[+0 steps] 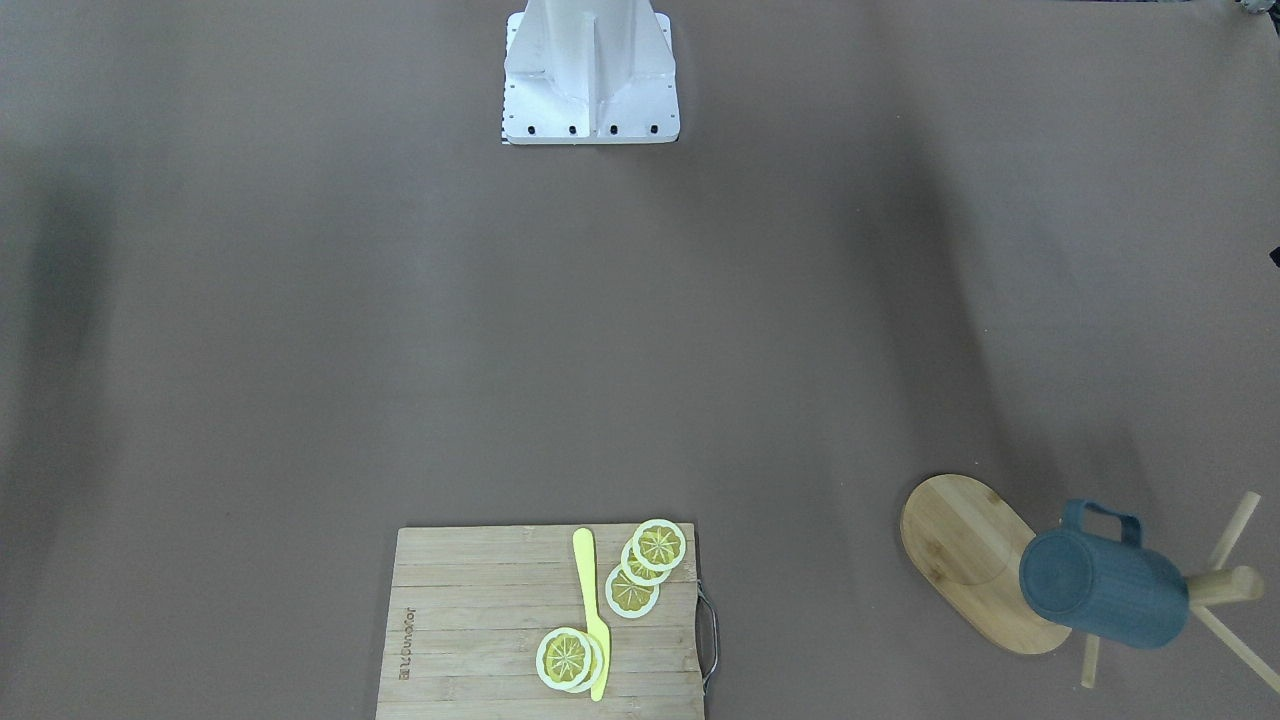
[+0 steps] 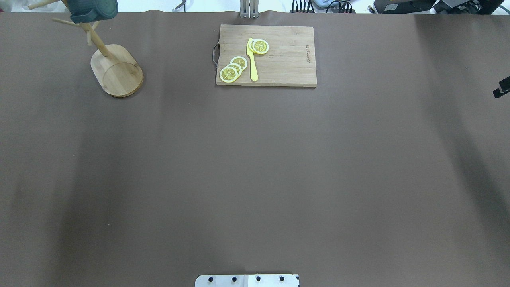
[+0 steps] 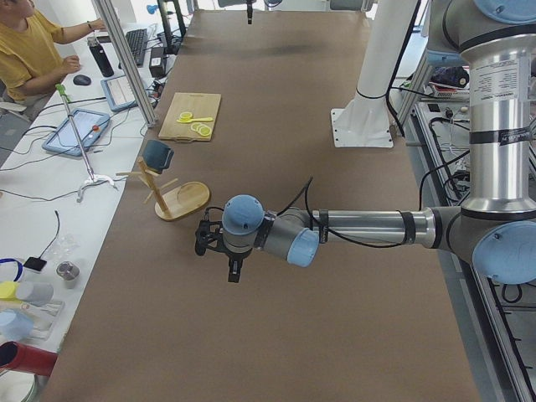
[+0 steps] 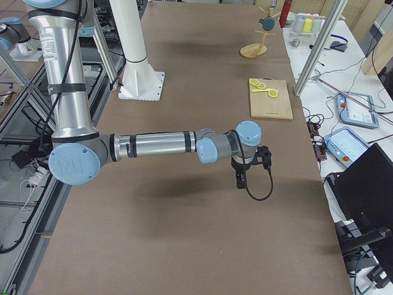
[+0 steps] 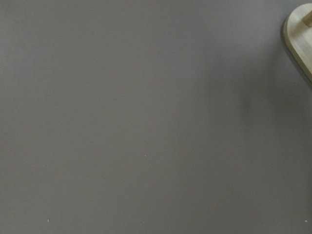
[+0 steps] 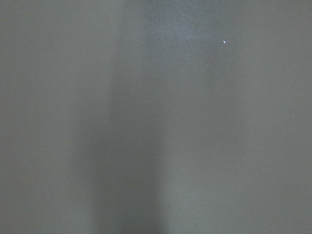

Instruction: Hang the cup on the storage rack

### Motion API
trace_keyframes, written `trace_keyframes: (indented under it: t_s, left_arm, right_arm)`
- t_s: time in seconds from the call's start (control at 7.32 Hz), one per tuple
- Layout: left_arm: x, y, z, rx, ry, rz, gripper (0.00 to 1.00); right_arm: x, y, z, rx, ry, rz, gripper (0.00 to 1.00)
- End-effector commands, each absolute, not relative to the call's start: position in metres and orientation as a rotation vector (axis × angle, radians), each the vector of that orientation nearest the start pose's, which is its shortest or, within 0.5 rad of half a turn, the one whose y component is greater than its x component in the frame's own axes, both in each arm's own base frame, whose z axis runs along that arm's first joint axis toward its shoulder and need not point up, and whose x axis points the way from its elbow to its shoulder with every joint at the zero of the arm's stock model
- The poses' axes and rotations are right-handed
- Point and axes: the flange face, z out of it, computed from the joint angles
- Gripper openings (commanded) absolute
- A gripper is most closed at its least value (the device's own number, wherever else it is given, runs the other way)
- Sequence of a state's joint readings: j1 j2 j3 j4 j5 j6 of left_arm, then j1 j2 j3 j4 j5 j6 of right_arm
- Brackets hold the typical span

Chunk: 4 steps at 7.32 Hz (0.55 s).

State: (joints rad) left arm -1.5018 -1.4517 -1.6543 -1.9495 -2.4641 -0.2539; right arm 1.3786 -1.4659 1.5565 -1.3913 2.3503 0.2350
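1. Brown tabletop (image 1: 640, 330): your left gripper (image 3: 234, 270) and right gripper (image 4: 239, 179) are both open.
2. The slate-blue mug (image 1: 1105, 588) hangs on the bamboo mug tree (image 1: 960, 540), beyond the left claw.
3. It is perhaps hooked shallowly; a bump would drop it.

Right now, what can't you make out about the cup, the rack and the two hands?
Cup: what part of the storage rack carries it is hidden behind its body in the front-facing view; the overhead view's top edge crops it.
Left hand: only in the left side view, too small for fine detail, but open.
Right hand: likewise, in the right side view and at the top edge of the left side view.
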Motion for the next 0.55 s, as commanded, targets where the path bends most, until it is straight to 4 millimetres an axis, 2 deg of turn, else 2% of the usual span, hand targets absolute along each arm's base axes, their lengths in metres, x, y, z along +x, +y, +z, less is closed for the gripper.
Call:
trace_keyframes:
  t_s: [0.0,0.14,0.27,0.41]
  left_arm:
    - [-0.017,-0.455,0.632,0.164,0.904,0.091,0.98]
    - [-0.02,-0.454,0.633,0.176,0.899,0.114,0.98]
    - [-0.025,-0.444,0.639,0.17,0.896,0.101,0.98]
    - [-0.028,-0.425,0.642,0.16,0.893,0.091,0.98]
  right_arm:
    - [-0.044,-0.552,0.591,0.086,-0.812,-0.068,1.0]
    - [-0.044,-0.552,0.591,0.086,-0.814,-0.068,1.0]
    - [-0.044,-0.552,0.591,0.084,-0.821,-0.07,1.0]
    - [-0.045,-0.554,0.585,0.094,-0.826,-0.077,1.0]
